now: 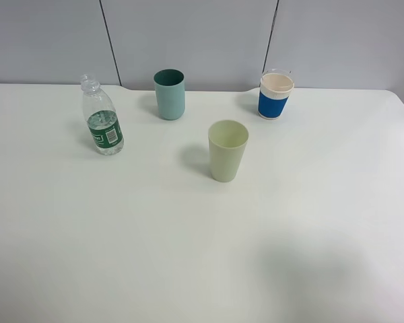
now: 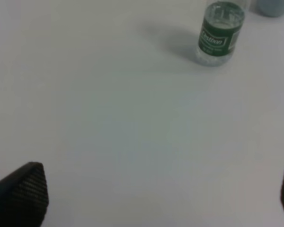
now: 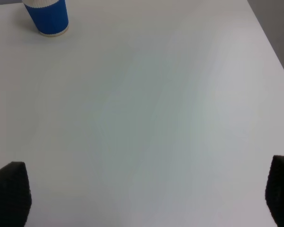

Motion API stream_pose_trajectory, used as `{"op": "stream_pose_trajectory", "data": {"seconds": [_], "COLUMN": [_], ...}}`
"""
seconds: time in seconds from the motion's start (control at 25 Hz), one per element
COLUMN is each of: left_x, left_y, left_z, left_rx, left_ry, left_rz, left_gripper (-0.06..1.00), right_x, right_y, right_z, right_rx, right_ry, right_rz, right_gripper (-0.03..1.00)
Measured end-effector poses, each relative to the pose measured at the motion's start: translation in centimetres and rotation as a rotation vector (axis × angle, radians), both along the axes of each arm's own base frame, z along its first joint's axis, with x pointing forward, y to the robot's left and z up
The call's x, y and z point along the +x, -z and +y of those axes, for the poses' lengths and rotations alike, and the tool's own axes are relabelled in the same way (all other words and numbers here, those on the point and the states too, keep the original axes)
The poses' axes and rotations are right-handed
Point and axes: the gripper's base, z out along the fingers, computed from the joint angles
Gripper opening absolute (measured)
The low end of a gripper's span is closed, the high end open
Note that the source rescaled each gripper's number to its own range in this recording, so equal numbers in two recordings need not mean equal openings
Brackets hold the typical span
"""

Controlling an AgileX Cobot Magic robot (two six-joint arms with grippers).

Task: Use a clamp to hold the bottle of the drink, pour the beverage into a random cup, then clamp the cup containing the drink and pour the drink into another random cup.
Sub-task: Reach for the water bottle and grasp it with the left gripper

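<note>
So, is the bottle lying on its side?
No, the bottle stands upright on the table, to the left of the teal cup in the high view.

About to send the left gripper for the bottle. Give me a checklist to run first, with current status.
1. The bottle stands upright with liquid inside: ok.
2. The left gripper is open and empty: ok.
3. The right gripper is open and empty: ok.
4. The yellow-green cup is upright, apart from the teal cup: ok.
5. Cap off the bottle: cannot tell, neck too small.
</note>
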Motion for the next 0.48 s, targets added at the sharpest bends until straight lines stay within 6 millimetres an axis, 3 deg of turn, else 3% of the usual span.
{"op": "stream_pose_trajectory", "data": {"seconds": [0.48], "left_x": [0.0], "left_y": [0.0], "left_z": [0.0], "left_rx": [0.0], "left_ry": [0.0], "left_rz": [0.0], "left_gripper": [1.0], "right_x": [0.0], "right_y": [0.0], "right_z": [0.0], "right_rx": [0.0], "right_ry": [0.0], "right_rz": [0.0], "right_gripper": [1.0]}}
